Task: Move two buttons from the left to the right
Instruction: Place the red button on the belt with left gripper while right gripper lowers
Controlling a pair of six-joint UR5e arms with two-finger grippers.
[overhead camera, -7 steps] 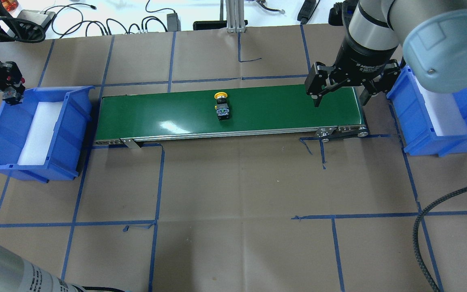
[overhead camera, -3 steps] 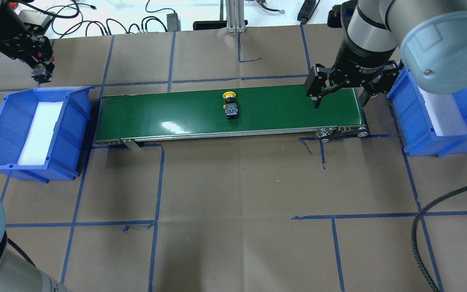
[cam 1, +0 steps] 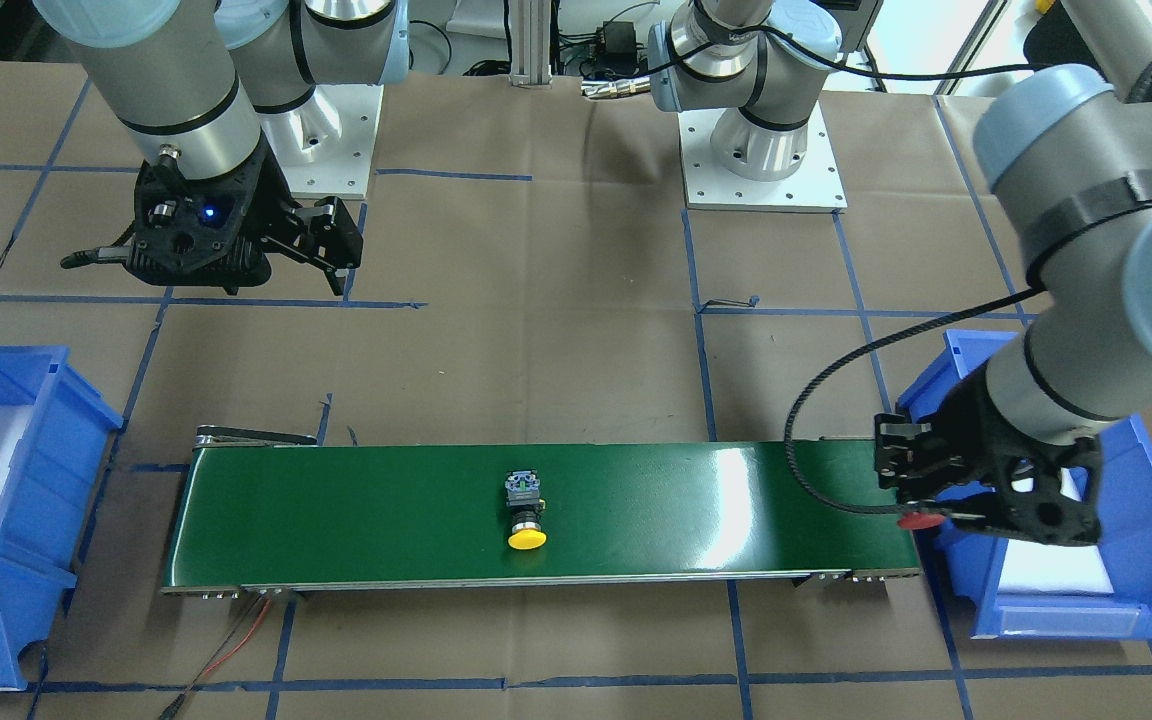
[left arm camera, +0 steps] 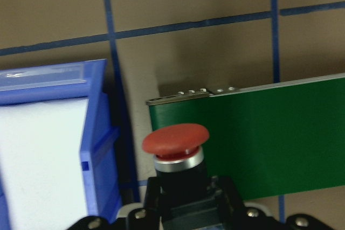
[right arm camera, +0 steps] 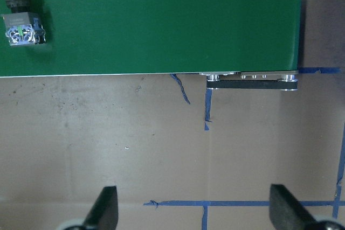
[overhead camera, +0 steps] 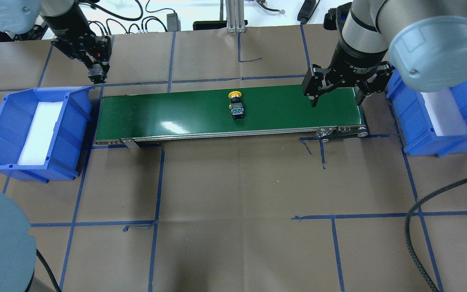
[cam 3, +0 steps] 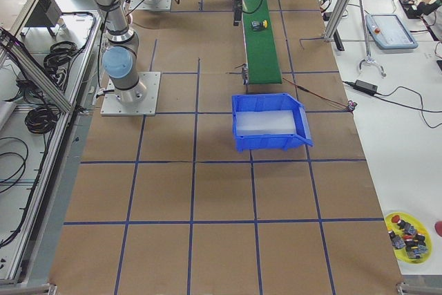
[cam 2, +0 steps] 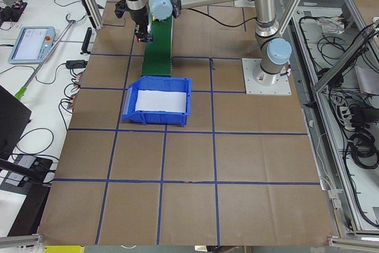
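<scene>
Brown-papered counter [overhead camera: 233, 182], green conveyor belt [overhead camera: 168, 109]: yellow-capped button [overhead camera: 236, 106] lies mid-belt, red-capped button [left arm camera: 177, 143] sits clamped in left tool [overhead camera: 96, 75] near belt's left end, right tool [overhead camera: 335, 99] hangs wide over its right end; buttons likely light, rigid, best gripped by blocky rear, not smooth cap.

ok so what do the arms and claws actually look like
The left arm and right arm are silver-grey tubes with pale blue-grey round joint caps. The left claw and right claw are black, two-fingered; the right claw's body bears white lettering, and a small blue light glows on its black wrist mount. A black braided cable loops to the left arm's wrist.
</scene>
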